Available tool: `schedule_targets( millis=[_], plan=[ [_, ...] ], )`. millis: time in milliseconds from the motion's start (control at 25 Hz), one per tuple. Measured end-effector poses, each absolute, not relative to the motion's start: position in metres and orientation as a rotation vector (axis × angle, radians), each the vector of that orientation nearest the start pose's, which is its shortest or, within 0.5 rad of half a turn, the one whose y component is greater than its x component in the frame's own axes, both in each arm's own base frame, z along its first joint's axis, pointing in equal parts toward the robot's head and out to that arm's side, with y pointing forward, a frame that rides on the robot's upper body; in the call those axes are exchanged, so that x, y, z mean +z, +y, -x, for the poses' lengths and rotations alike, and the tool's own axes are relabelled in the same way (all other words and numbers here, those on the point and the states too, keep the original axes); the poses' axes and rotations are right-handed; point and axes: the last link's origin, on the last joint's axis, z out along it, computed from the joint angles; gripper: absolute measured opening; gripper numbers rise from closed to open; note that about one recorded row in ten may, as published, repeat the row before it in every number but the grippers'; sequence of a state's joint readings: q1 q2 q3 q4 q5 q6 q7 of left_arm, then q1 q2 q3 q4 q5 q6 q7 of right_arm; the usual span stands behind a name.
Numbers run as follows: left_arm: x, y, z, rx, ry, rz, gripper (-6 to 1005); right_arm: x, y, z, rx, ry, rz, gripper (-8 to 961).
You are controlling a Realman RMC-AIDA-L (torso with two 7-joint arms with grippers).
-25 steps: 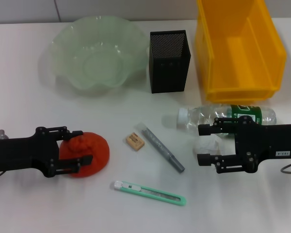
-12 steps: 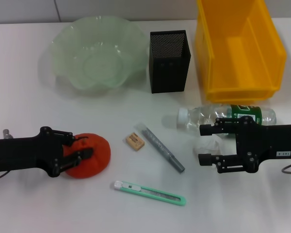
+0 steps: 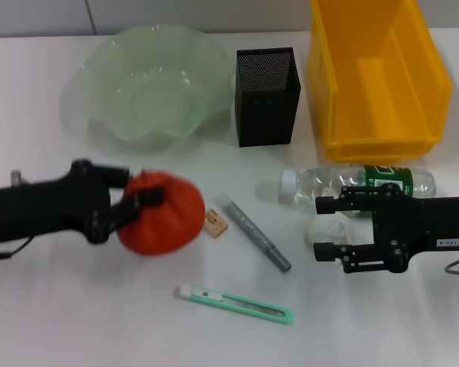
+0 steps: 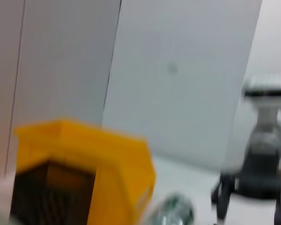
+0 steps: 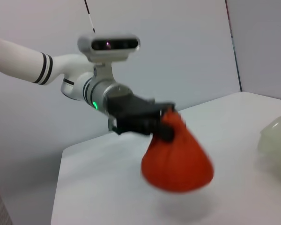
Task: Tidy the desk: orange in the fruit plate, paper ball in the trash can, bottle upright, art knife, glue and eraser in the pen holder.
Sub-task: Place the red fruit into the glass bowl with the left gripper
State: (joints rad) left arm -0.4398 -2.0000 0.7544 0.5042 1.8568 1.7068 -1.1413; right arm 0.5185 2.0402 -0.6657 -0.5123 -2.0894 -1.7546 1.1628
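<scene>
One orange (image 3: 162, 222), one bottle (image 3: 357, 185), one eraser (image 3: 215, 222), one glue stick (image 3: 258, 236) and one art knife (image 3: 235, 303) are showing. The left claw (image 3: 134, 200) is pinching the orange's top and, unlike a second ago, is now carrying it above the surface. The right claw (image 3: 321, 228) is hovering open well above the paper ball (image 3: 327, 227) beside the lying bottle.

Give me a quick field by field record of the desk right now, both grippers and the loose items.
left gripper: shut on soft orange ball, lifted clear of white desk
right gripper: open above white paper ball
clear plastic bottle: lying flat
green art knife, grey glue stick, tan eraser: on desk
black mesh pen holder: upright
</scene>
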Motion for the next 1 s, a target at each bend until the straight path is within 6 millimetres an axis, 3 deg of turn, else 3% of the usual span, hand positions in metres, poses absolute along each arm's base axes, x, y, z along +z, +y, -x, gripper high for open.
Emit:
schedule_targets(
  millis=[280,320,400,600,640,680,920,960,1000],
  plan=[
    [0.008,0.29,0.276,-0.953,-0.449,2.732,131,-0.011,0.287,-0.272,0.783,0.457,2.935,732],
    [-0.005,0.295,0.264,-1.005,-0.409,2.687,124,-0.012,0.287,-0.273,0.778,0.46,2.931,732],
    [-0.011,0.301,0.261,-1.003,-0.411,2.652,112,-0.012,0.287,-0.274,0.777,0.461,2.929,732],
    [-0.013,0.307,0.26,-1.014,-0.436,2.609,79,-0.011,0.284,-0.278,0.781,0.454,2.912,732],
    [-0.013,0.31,0.26,-1.023,-0.447,2.581,73,-0.011,0.283,-0.278,0.783,0.456,2.909,732],
    [-0.008,0.329,0.261,-1.038,-0.483,2.432,71,-0.011,0.282,-0.279,0.784,0.459,2.907,732],
    [-0.007,0.341,0.259,-1.026,-0.507,2.373,62,-0.012,0.281,-0.279,0.791,0.468,2.9,732],
    [-0.01,0.362,0.257,-0.973,-0.536,2.295,60,-0.012,0.281,-0.28,0.792,0.471,2.896,732],
    [-0.01,0.362,0.257,-0.973,-0.536,2.295,60,-0.012,0.281,-0.28,0.793,0.473,2.892,733]
  ],
)
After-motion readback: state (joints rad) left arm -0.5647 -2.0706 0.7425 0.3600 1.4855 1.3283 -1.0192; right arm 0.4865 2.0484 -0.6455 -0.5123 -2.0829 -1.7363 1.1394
